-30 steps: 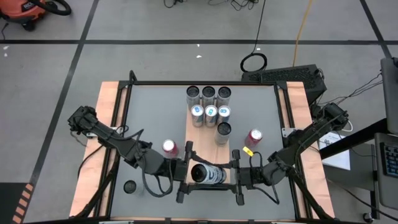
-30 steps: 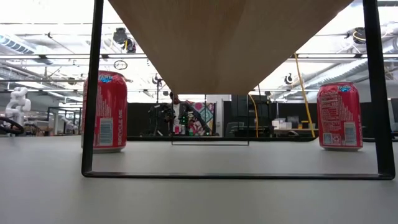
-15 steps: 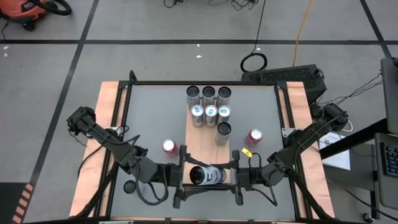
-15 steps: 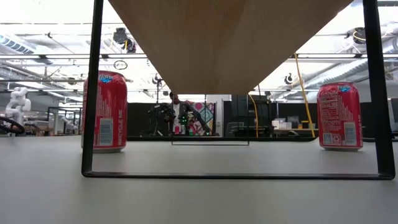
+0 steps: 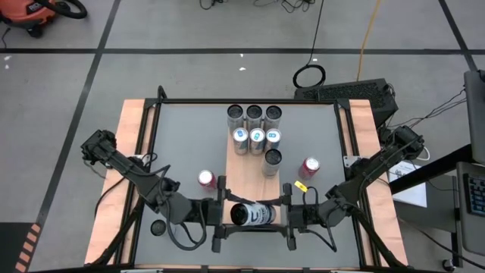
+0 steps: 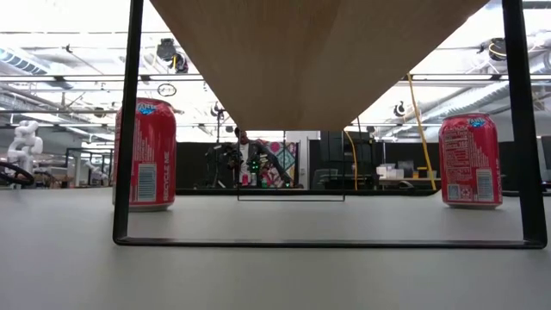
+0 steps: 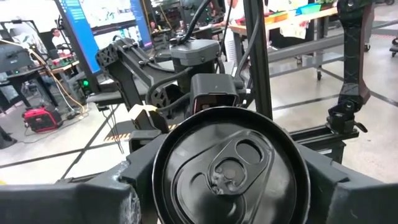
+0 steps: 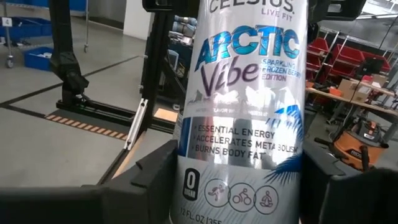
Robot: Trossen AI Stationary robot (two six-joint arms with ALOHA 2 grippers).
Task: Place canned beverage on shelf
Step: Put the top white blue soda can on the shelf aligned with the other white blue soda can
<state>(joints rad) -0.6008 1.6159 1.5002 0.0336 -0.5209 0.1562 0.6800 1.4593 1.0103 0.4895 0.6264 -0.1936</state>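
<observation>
Seven cans (image 5: pixel 254 129) stand at shelf (image 5: pixel 244 178) far end. Eighth can (image 5: pixel 252 214) lies sideways over near end, clamped between left gripper (image 5: pixel 220 214) and right gripper (image 5: pixel 289 216); unplaced.

Seven cans (image 5: pixel 255 130) crowd the shelf's (image 5: pixel 244 176) far half; its near stretch is bare board, flanked by red cans (image 5: pixel 207 179).

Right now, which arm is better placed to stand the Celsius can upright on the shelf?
Probably the left. The left claw flanks the lid end of the lying Celsius can, so tipping down would put its base on the shelf. The right claw grips the base end.
</observation>
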